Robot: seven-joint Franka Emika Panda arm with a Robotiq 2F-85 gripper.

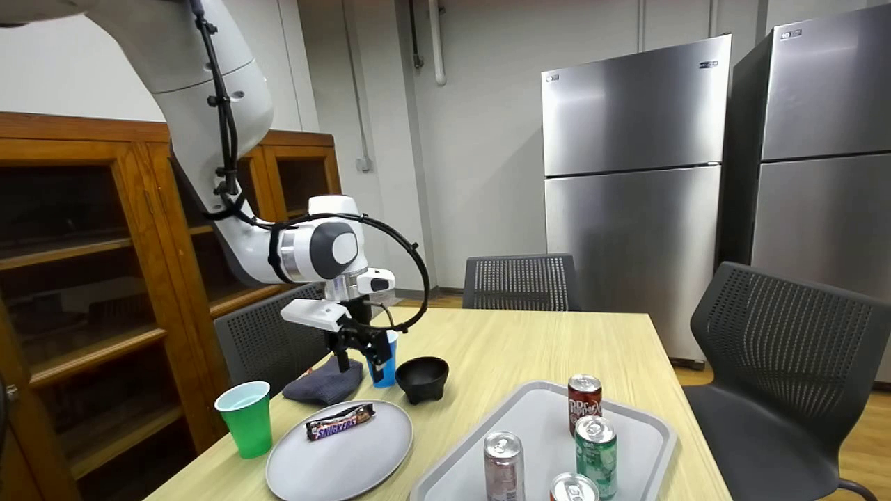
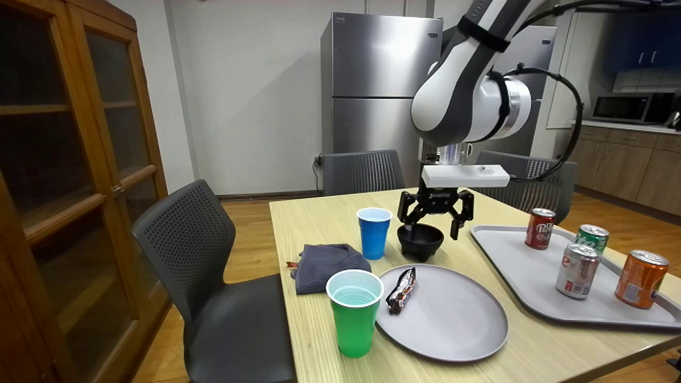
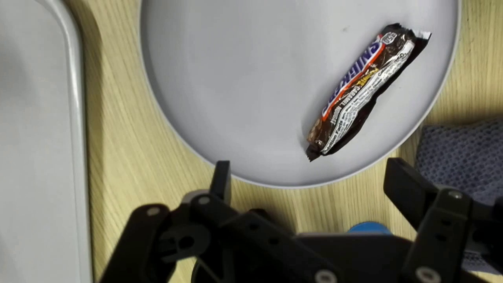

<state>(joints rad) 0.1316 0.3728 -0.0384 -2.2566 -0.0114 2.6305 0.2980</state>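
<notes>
My gripper [image 3: 308, 169] stands open with its fingers wide apart and nothing between them. It hangs over the table beside a black footed bowl [image 2: 420, 246] and a blue cup [image 2: 374, 236]; in an exterior view, one fingertip overlaps the bowl, and I cannot tell the exact height. A Snickers bar [image 3: 361, 92] in a brown wrapper lies on the round grey plate [image 3: 235, 78], ahead of the fingertips in the wrist view. Only a sliver of the blue cup [image 3: 369, 227] shows there, as the gripper body covers the rest. The bowl is mostly hidden in that view.
A green cup [image 2: 355, 324] stands by the plate's edge. A dark grey cloth [image 2: 327, 266] lies crumpled near the blue cup. A grey tray [image 1: 543, 410] bears several soda cans, among them a Dr Pepper can [image 2: 540, 229]. Chairs [image 1: 518, 282] surround the table.
</notes>
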